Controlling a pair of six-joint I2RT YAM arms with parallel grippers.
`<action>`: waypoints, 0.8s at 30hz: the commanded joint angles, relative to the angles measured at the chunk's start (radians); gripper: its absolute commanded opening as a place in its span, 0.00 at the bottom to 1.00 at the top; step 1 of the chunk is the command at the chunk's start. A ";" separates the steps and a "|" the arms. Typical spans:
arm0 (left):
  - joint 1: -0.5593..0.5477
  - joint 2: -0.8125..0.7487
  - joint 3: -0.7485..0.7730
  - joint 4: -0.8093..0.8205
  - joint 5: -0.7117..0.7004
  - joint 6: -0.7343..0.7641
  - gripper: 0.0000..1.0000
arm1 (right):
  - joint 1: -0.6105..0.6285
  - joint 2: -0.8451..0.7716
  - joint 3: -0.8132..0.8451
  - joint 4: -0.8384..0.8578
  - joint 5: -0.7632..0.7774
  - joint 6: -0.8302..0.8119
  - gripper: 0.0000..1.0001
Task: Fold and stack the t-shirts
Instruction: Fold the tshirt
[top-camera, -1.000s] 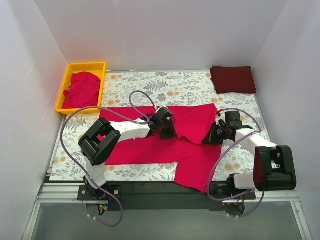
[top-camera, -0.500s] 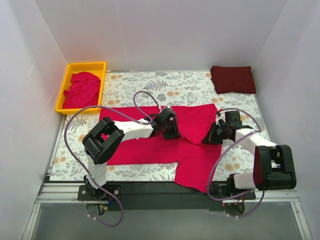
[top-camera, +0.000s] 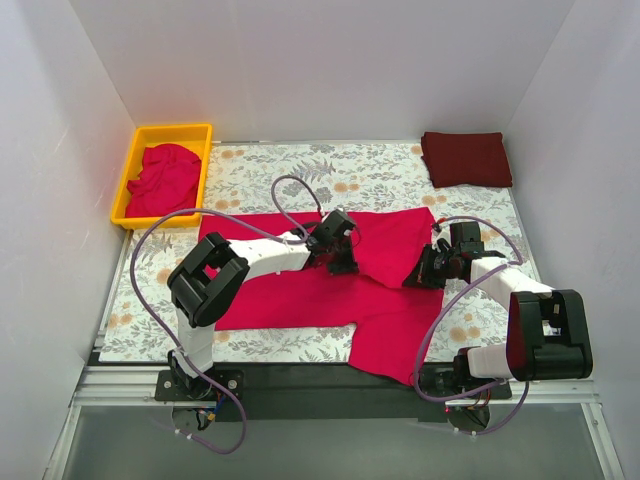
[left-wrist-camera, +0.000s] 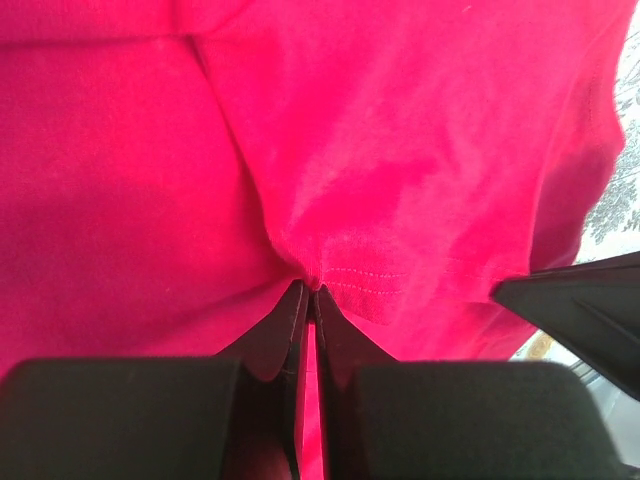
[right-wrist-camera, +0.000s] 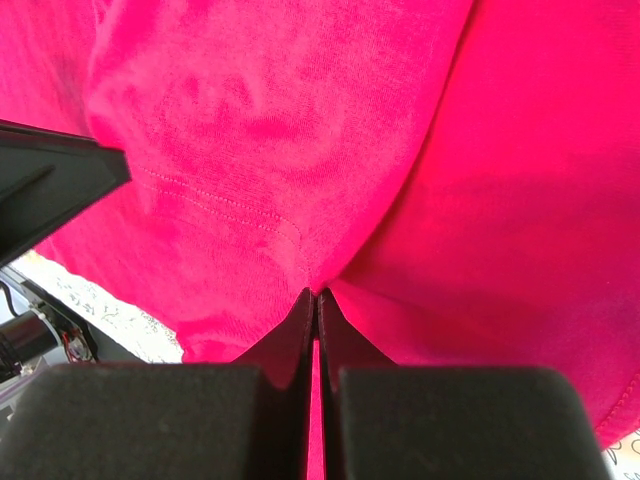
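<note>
Left gripper (top-camera: 341, 264) farther right, arm (top-camera: 265, 258) outstretched, jaws tight on crimson t-shirt (top-camera: 290, 297).

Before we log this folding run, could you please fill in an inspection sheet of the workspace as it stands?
Surface: floral table cover, lying flat.
Job's things: crimson t-shirt spread across the middle, one part folded over; maroon t-shirt folded at the far right corner; crimson shirts crumpled in the yellow tray, far left.
Clutter: nothing seen.
Grippers: left tool shut on a stitched hem of the crimson t-shirt; right tool shut on the same shirt's cloth.
Cables: purple cables loop above both arms.
Surroundings: white walls on three sides.
</note>
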 joint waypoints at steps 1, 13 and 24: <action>-0.004 -0.024 0.083 -0.114 -0.055 0.035 0.00 | -0.002 -0.016 -0.007 -0.006 -0.020 0.001 0.01; -0.004 0.031 0.180 -0.288 -0.063 0.091 0.00 | -0.002 -0.083 -0.010 -0.086 0.005 -0.009 0.01; -0.004 0.062 0.219 -0.366 -0.040 0.114 0.09 | 0.004 -0.039 -0.046 -0.069 0.017 -0.021 0.15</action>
